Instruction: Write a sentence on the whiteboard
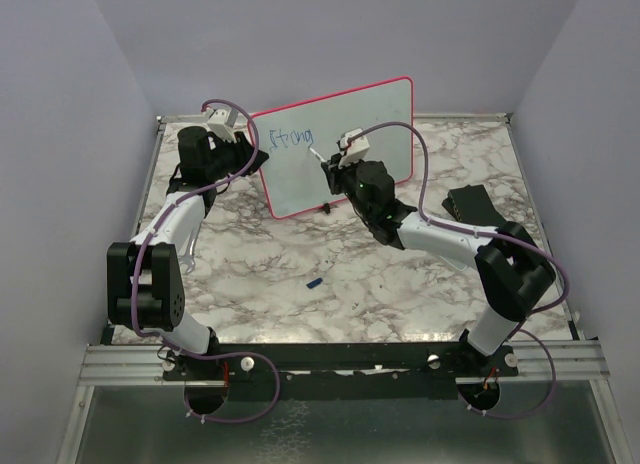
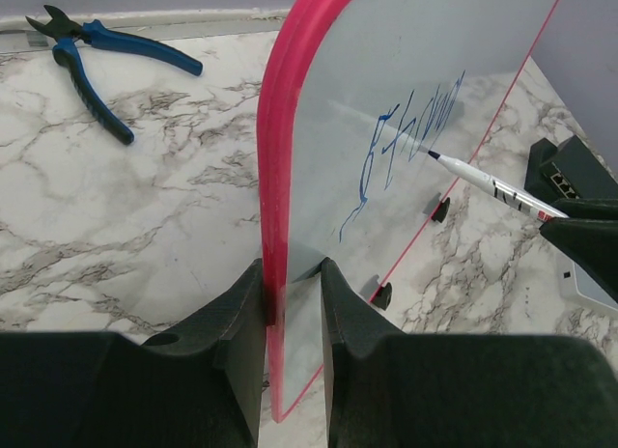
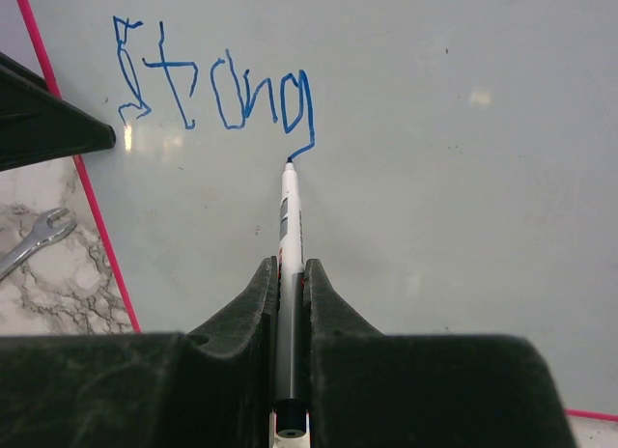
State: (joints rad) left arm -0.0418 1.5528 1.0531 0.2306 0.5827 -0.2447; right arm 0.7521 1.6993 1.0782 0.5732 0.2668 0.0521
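The whiteboard (image 1: pixel 375 134) stands upright on the marble table, with a pink-red frame and black feet (image 2: pixel 382 295). My left gripper (image 1: pixel 250 146) is shut on its left edge, one finger on each side of the frame (image 2: pixel 274 178). My right gripper (image 1: pixel 338 167) is shut on a white marker (image 3: pixel 290 226). The marker's blue tip touches the board at the tail of the last letter. The sentence (image 3: pixel 217 86) reads "Strong" in thin blue strokes, near the board's upper left. It also shows in the left wrist view as blue lettering (image 2: pixel 406 139) beside the marker (image 2: pixel 483 182).
Blue-handled pliers (image 2: pixel 97 52) lie on the table behind the board's left side. A metal wrench (image 3: pixel 34 240) lies left of the board. A small blue cap (image 1: pixel 314 282) rests on the marble near the middle. A black block (image 1: pixel 475 204) sits at the right.
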